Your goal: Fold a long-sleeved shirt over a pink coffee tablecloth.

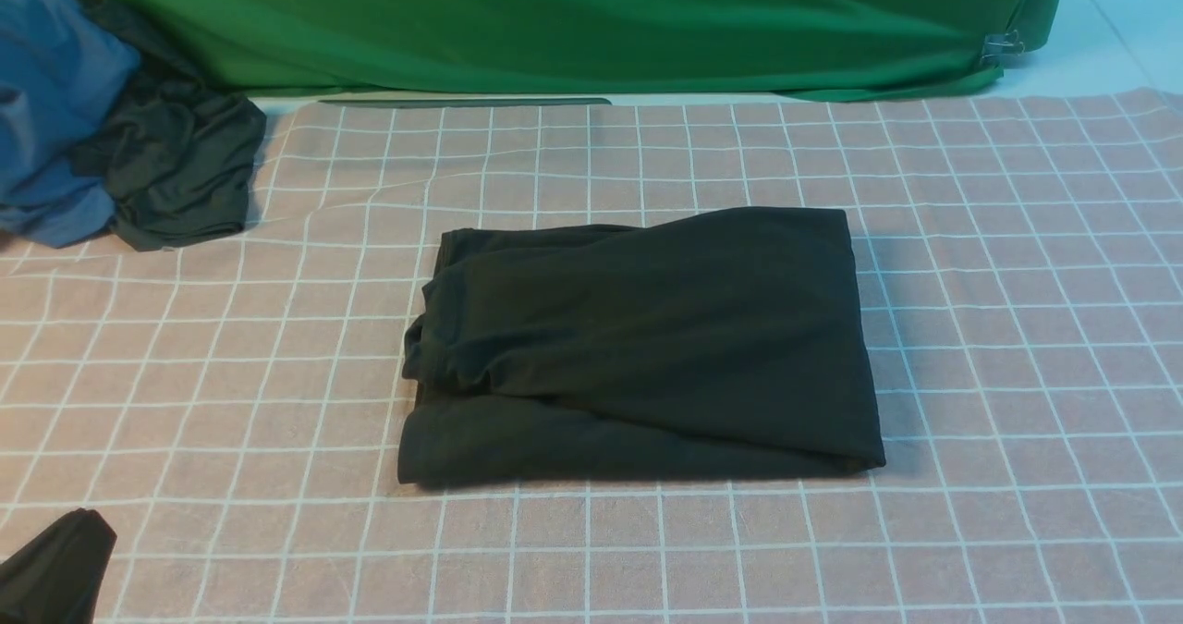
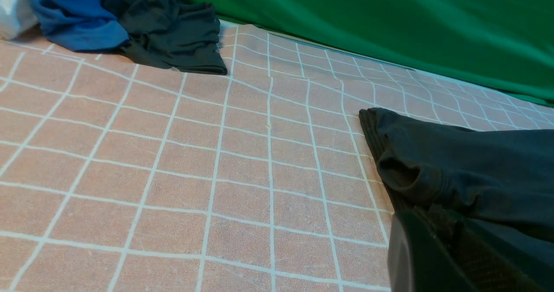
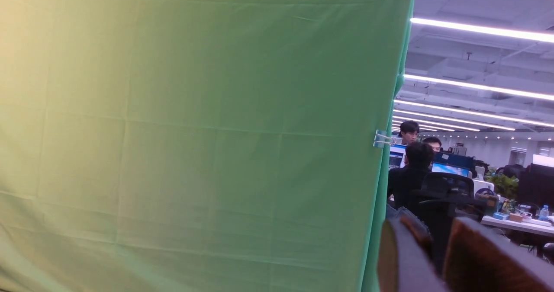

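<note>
Shirt: black, folded into a rough rectangle, lying flat near the middle of the tablecloth. Upper layer drapes from far right toward near left; left edge bunched and rumpled, right edge a clean fold. No print or label shows. In the left wrist view the bunched left edge of the shirt sits just beyond the gripper.

Tablecloth: dusty pink with a thin white grid, spread over the whole working surface, lightly wrinkled at far left.

Backdrop: plain green cloth hanging along the far edge, held at far right by a metal clip.

Blue garment: crumpled heap at far left, partly off the tablecloth. Dark garment: smaller, crumpled, touching the blue garment on its right side, resting on the tablecloth's far left corner.

Left gripper: dark shape at the near left corner, well apart from the shirt in the front view. Jaws closed, nothing held.

Right gripper: seen only in its own wrist view, raised and pointing at the backdrop and an office room beyond. A narrow gap stands between the two fingers; jaws slightly parted, nothing between them.
</note>
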